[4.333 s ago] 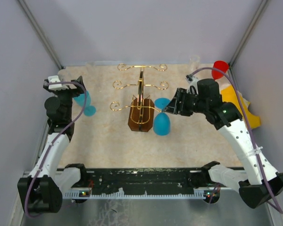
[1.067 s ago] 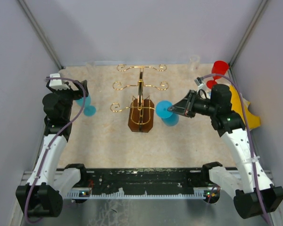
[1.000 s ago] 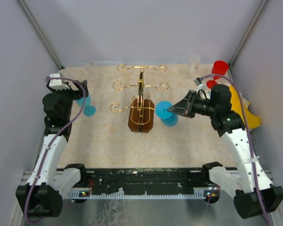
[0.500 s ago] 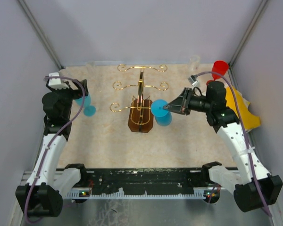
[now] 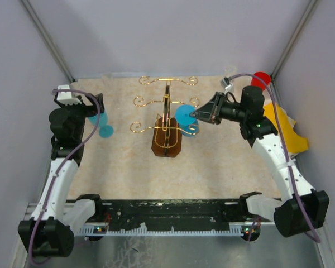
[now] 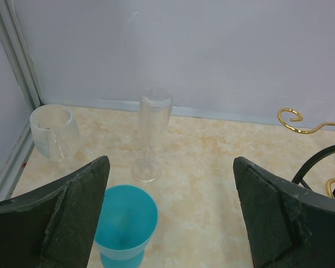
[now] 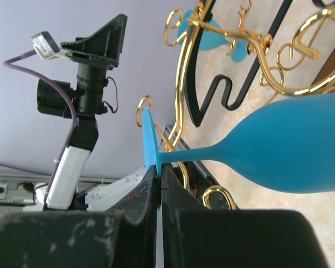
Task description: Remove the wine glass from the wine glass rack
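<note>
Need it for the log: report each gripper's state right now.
Left gripper: open, holding nothing.
Right gripper: shut on the blue wine glass, pinching its foot.

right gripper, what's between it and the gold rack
Only the blue wine glass that the right gripper holds by its foot, reaching toward the rack; the top view shows it.

white arms (image 5: 58,178), black joints (image 5: 64,121), purple cables (image 7: 17,58)

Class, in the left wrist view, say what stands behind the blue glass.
Behind the blue glass stand a clear flute and, further left, a clear tumbler, then the wall. The fingers of the left end effector hide the table either side.
</note>
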You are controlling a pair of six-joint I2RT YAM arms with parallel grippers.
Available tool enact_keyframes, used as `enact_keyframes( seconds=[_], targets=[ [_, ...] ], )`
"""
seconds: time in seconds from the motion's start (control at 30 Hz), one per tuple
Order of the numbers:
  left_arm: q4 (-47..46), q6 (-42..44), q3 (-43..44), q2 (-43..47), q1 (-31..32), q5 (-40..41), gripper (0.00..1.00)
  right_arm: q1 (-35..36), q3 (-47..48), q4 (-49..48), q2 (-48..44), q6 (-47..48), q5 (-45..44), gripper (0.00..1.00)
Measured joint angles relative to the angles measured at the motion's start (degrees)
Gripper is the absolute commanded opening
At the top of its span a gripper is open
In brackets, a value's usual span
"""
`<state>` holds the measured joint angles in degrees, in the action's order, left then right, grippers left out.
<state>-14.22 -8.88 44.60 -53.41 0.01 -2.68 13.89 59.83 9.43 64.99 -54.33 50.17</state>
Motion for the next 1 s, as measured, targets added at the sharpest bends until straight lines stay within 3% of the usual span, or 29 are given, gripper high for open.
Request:
enact_keyframes(
  seconds=[0.2, 0.47, 0.67, 1.0],
  targets=[
    [1.57, -0.20, 2.14, -0.35, 0.00, 0.00, 0.97, -3.15, 4.52, 4.13, 0.44, 3.87, -0.85, 0.00],
    [10.71, -2.78, 12.44, -4.57, 0.00, -1.20, 0.96, -8.20, 11.30, 21.20, 0.02, 18.03, -6.82, 0.00],
    [14.91, -4.20, 12.90, -4.76, 0.00, -2.91, 0.95, -8.35, 17.09, 35.01, -0.39, 29.55, -21.35, 0.00],
    [21.92, -5.92, 18.29, -5.99, 0.00, -7.10, 0.94, -7.37, 16.96, 44.72, -3.63, 41.29, -47.39, 0.00]
  ],
)
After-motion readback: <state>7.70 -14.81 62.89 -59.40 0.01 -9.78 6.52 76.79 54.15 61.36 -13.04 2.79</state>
